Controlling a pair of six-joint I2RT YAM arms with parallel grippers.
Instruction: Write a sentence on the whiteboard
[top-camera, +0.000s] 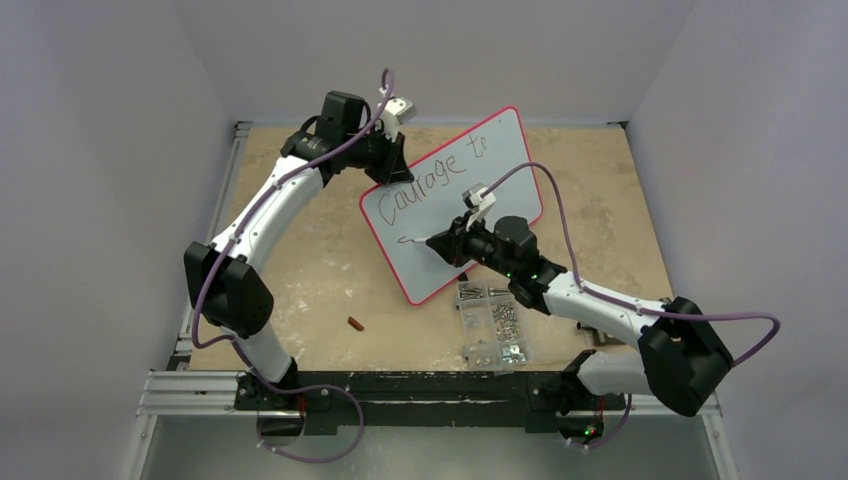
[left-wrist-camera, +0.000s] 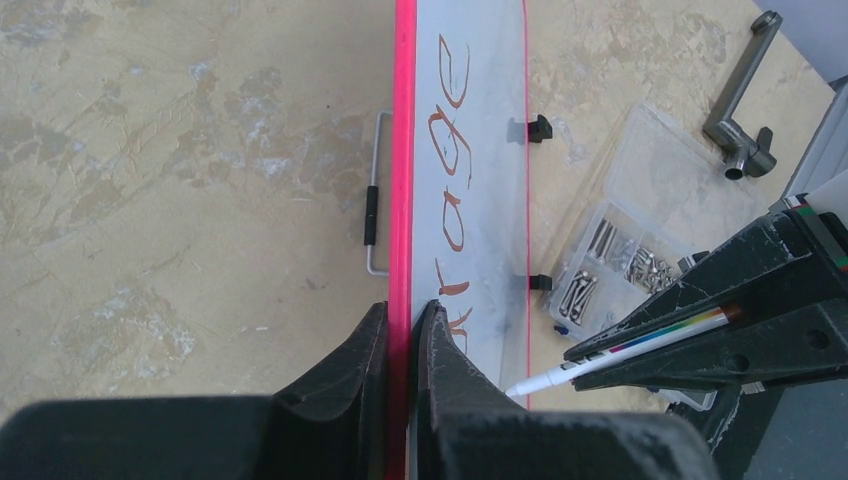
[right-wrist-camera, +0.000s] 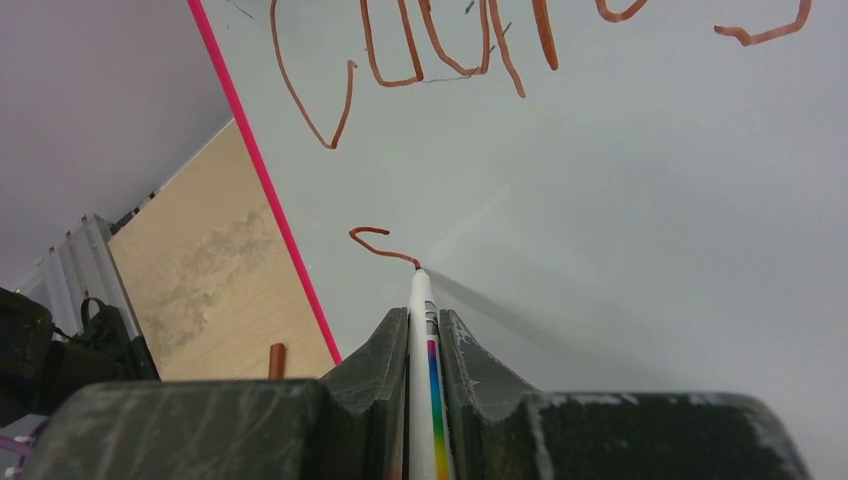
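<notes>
Tan tabletop (top-camera: 320, 290), whiteboard (top-camera: 500, 185) tilted up around 1 o'clock. Your left gripper (left-wrist-camera: 405, 318) pinches its pink rim at 10 o'clock. Your right gripper (right-wrist-camera: 412, 325) squeezes the marker (right-wrist-camera: 420, 300), tip touching under the sentence (top-camera: 430, 180), "Courage to".

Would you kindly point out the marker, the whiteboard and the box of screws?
marker (right-wrist-camera: 420, 300): right wrist view, white barrel near its tip.
whiteboard (top-camera: 422, 275): top view, bare lower corner.
box of screws (top-camera: 492, 322): top view, middle compartments.
</notes>
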